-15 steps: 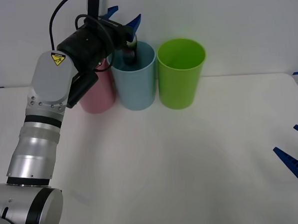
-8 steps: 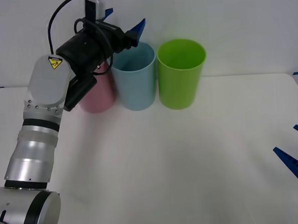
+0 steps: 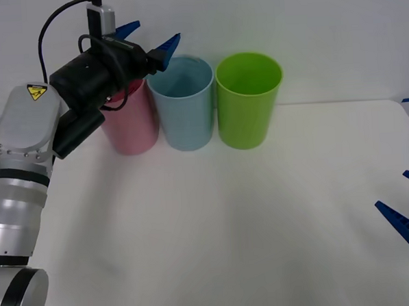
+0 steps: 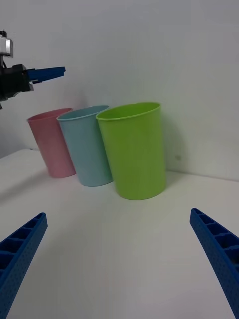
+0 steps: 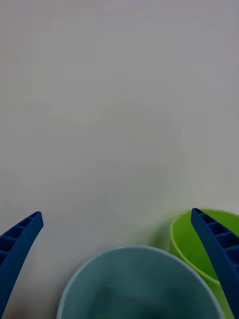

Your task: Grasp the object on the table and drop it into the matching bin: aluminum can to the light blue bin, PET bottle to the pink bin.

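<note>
Blue ribbed fingers of the left gripper are spread apart with nothing between them, held high above the near-left rim of the light blue bin, beside the pink bin. A lime green bin touches the blue one's other side. The aluminum can's place cannot be told. The right gripper rests released over the white table, far right.

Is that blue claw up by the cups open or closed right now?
Open. The left gripper hangs above the cups, fingers spread wide, nothing between them.
</note>
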You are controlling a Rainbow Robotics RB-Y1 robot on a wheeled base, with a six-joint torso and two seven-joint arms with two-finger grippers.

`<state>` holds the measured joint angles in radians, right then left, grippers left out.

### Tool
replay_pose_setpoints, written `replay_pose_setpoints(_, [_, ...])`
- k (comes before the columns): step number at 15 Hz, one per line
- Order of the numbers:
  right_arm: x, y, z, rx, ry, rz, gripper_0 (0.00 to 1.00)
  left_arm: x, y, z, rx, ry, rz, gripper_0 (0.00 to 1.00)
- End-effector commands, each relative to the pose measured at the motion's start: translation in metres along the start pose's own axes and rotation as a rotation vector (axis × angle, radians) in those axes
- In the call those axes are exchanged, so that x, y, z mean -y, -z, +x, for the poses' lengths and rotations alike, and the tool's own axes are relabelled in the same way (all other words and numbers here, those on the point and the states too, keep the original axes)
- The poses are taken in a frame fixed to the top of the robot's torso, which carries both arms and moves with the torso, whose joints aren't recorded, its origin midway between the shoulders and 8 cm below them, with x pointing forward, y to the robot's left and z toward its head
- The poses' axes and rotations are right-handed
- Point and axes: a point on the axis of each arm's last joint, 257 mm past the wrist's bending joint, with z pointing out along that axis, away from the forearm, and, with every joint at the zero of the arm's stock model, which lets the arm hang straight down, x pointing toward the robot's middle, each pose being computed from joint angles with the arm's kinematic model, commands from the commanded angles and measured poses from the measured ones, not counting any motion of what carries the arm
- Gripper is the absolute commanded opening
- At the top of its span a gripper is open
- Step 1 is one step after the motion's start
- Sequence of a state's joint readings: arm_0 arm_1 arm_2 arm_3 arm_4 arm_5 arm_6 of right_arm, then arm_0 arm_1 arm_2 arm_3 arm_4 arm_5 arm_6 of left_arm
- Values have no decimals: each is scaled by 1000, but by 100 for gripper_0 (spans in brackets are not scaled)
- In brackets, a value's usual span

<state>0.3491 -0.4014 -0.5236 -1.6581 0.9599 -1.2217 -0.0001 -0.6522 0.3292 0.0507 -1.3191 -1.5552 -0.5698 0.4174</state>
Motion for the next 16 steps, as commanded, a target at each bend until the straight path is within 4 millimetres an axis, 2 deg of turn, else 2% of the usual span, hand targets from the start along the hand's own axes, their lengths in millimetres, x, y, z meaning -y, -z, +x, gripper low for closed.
replay_pose_setpoints(1, [0,0,0,0,0,0,100,-13,24,8,12,22,0,100])
replay_pose_setpoints(4, [0,0,0,0,0,0,100,-23,60,9,27,54,-7,100])
replay_pose_setpoints(8, [0,0,0,0,0,0,100,-35,120,10,47,99,-21,100])
replay_pose_setpoints(11, [0,0,0,0,0,0,100,-47,173,18,31,108,-14,100])
replay_pose_setpoints(16, [0,0,0,0,0,0,100,-60,241,34,-24,73,-5,100])
